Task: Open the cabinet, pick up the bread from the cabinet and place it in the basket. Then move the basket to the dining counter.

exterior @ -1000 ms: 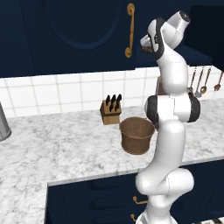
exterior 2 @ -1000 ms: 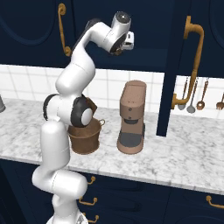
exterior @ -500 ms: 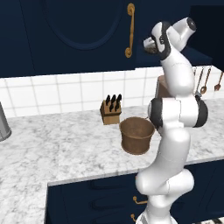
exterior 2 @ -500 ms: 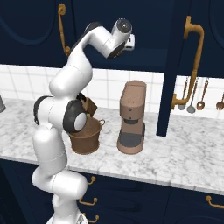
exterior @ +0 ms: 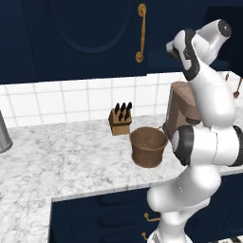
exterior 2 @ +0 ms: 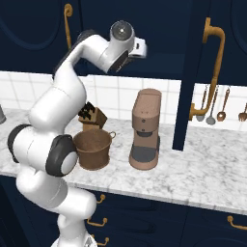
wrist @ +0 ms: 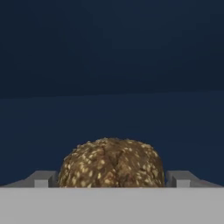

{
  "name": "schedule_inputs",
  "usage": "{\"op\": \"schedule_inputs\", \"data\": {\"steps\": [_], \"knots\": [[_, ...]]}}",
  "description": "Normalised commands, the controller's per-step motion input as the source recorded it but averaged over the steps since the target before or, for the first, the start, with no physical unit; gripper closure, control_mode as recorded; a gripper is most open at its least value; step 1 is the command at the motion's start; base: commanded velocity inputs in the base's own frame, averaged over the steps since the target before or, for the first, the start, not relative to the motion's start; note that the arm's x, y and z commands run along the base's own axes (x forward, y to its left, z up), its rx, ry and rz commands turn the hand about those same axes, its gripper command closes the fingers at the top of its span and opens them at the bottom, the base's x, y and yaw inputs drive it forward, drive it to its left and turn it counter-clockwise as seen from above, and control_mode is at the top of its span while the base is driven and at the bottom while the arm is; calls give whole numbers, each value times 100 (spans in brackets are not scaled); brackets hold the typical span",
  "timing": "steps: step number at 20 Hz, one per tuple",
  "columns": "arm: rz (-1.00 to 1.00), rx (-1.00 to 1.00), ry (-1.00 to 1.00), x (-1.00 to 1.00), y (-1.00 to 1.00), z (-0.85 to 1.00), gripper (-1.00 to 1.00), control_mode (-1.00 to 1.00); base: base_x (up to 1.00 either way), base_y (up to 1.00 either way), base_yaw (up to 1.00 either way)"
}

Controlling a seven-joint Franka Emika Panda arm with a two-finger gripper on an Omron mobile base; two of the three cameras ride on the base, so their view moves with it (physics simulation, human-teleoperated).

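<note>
Partly cropped bread (wrist: pixel 111 162) between fingers (wrist: pixel 41 179)

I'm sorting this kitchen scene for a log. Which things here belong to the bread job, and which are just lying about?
Belongs to the job:
- bread, between the hand's fingertips
- basket, on the marble worktop
- cabinet, door swung open

Just lying about:
- coffee machine, beside the basket
- knife block
- hanging utensils

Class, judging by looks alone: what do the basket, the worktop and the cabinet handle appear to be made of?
Basket: looks like brown aged metal, matte, with a mostly smooth wall.
Worktop: probably marble, white-grey with veining, smooth.
Cabinet handle: brass-like metal, golden, slightly shiny.
</note>
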Motion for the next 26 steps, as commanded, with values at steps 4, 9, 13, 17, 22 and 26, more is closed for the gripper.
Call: {"op": "schedule_inputs", "data": {"steps": [4, 9, 13, 17, 22, 26], "knots": [[-28, 0, -2, -100, 13, 7, 100, -100, 0, 0, 0], [-29, 0, 4, -100, 5, 15, 100, -100, 0, 0, 0], [-12, 5, 4, -100, 20, -1, 100, -100, 0, 0, 0], [-1, 6, 9, -100, 27, -2, 100, -100, 0, 0, 0], [0, 9, 1, -60, 31, -34, 100, -100, 0, 0, 0], [0, 1, 7, -9, 39, -76, 100, -100, 0, 0, 0]]}}
